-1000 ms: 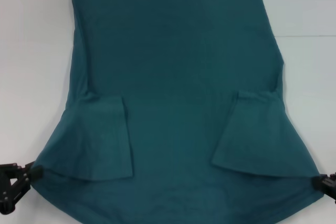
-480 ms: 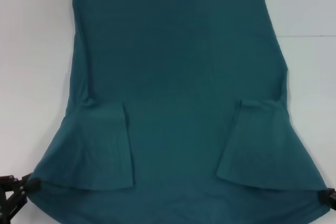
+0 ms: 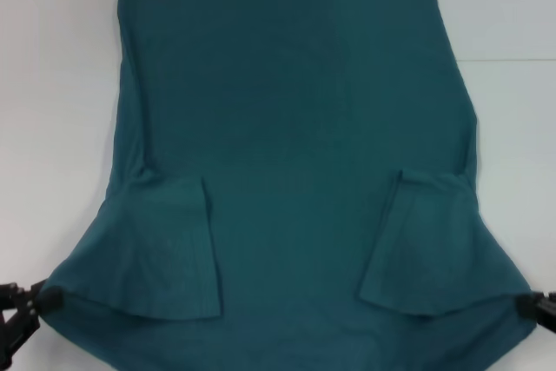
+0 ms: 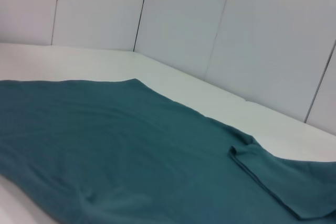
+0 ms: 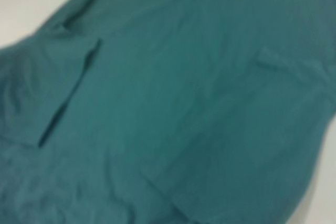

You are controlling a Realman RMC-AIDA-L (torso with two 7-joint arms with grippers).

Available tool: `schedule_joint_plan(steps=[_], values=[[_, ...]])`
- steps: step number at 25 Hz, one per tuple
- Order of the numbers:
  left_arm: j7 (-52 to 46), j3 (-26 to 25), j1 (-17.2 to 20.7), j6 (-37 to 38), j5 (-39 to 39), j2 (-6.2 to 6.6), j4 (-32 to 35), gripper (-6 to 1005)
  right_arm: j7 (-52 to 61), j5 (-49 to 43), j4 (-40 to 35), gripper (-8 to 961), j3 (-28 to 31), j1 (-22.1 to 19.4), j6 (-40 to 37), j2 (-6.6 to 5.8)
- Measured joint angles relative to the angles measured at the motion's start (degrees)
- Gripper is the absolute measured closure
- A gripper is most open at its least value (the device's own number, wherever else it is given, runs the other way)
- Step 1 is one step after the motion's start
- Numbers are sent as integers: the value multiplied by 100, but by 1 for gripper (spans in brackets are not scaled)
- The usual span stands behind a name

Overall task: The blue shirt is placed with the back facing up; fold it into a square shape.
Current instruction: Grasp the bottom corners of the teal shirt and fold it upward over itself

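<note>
Blue shirt stretched between your two grippers, near edge lifted off the desk.

Your blue shirt [image 3: 295, 128] lies spread on the white desk [image 3: 52, 84], both sleeves folded inward onto the body; its near corners run out to the left gripper [image 3: 35, 300] and the right gripper [image 3: 532, 306], one at each side. Neither wrist view shows fingers, but in the head view both grippers are clamped on the cloth. No label, print or writing is visible on the fabric. The shirt's nearest edge runs out of view.
</note>
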Motion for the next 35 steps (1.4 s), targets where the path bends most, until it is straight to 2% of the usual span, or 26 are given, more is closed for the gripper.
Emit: schedule_joint_plan(steps=[5, 11, 12, 13, 16, 19, 24, 29, 35], values=[[-163, -3, -275, -120, -6, 63, -3, 955, 186, 94, -3, 938, 61, 278, 35, -50], [-454, 2, -737, -478, -32, 220, -66, 955, 578, 22, -6, 937, 217, 758, 93, -106], [-499, 3, -824, -565, -33, 260, -119, 955, 723, 8, -7, 937, 304, 944, 93, -118], [-531, 2, -886, -632, -35, 292, -160, 954, 723, 8, -7, 937, 304, 944, 93, -118], [-639, -6, -1145, -930, -40, 415, -326, 953, 980, -178, -7, 937, 411, 1287, 103, -129], [-767, 35, -1450, -1294, -42, 538, -493, 954, 1337, -770, -2, 937, 468, 1765, 153, -134], [-842, 53, -1855, -1771, -31, 687, -738, 953, 1619, -1367, 204, 937, 580, 2442, 348, -135], [-843, 59, -2181, -2296, -53, 734, -820, 953, 1617, -1709, 797, 937, 873, 3128, 664, -152], [-781, 84, -2455, -2832, -54, 748, -926, 954, 1554, -1842, 1354, 938, 1069, 3626, 1137, -185]])
